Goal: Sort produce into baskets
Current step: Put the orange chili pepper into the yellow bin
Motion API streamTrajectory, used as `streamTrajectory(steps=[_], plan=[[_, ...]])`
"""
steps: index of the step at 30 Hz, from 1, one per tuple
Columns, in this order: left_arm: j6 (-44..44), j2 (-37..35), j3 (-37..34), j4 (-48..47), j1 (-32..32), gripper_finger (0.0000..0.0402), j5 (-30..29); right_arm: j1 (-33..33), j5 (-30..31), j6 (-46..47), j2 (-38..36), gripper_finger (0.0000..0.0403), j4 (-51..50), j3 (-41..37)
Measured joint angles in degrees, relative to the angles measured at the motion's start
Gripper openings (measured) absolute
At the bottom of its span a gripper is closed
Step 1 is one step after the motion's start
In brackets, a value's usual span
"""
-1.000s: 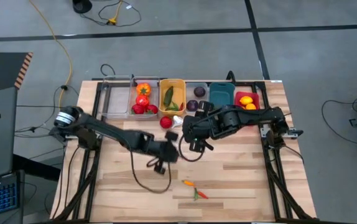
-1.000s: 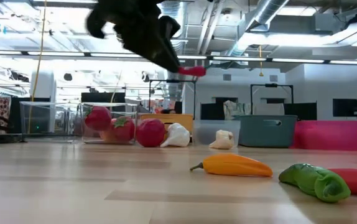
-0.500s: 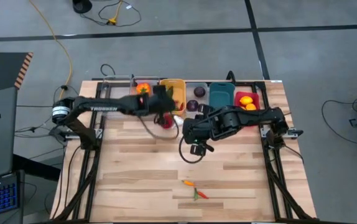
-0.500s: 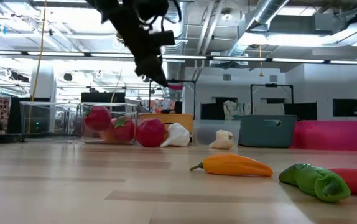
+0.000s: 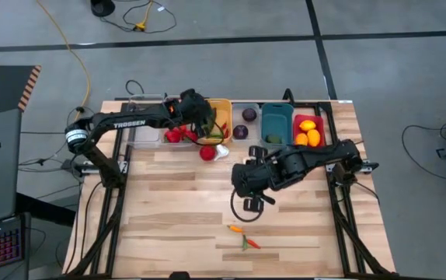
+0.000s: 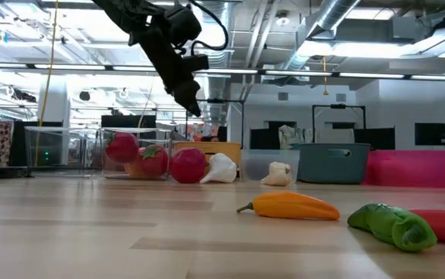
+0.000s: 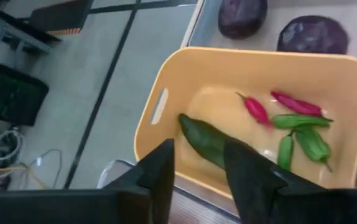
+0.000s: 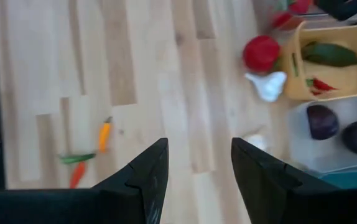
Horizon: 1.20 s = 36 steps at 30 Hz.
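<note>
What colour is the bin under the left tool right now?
Orange-yellow: the rectangular plastic bin holding green and red chilies, clearest in the left wrist view.

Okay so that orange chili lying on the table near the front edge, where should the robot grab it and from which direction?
Grip the small orange chili across its thicker middle, coming straight down from above. It lies flat on the wooden table, long and thin, tapering to a stem, so fingers should close across its width. The green chili and red chili lie close by, so come down on the side away from them. The right end effector, open, is nearest.
</note>
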Motion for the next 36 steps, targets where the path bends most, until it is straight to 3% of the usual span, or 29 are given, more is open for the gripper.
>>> streamTrajectory(steps=[4,9,21,36], plan=[[-0.7,0.0,0.0,-0.2,-0.3,0.016,0.9,3.2,-0.1,5.0,0.0,0.02,0.4,-0.6],[-1.2,0.0,0.0,-0.4,-1.1,0.0169,0.9,9.2,0.1,15.6,0.1,0.02,1.2,-6.2],[-3.7,0.0,0.0,-4.6,-3.3,0.017,5.5,20.1,0.6,39.6,0.1,0.02,21.5,-27.8],[-4.7,0.0,0.0,-4.8,-4.5,0.017,6.3,23.2,0.6,41.1,0.1,0.02,48.3,-47.7]])
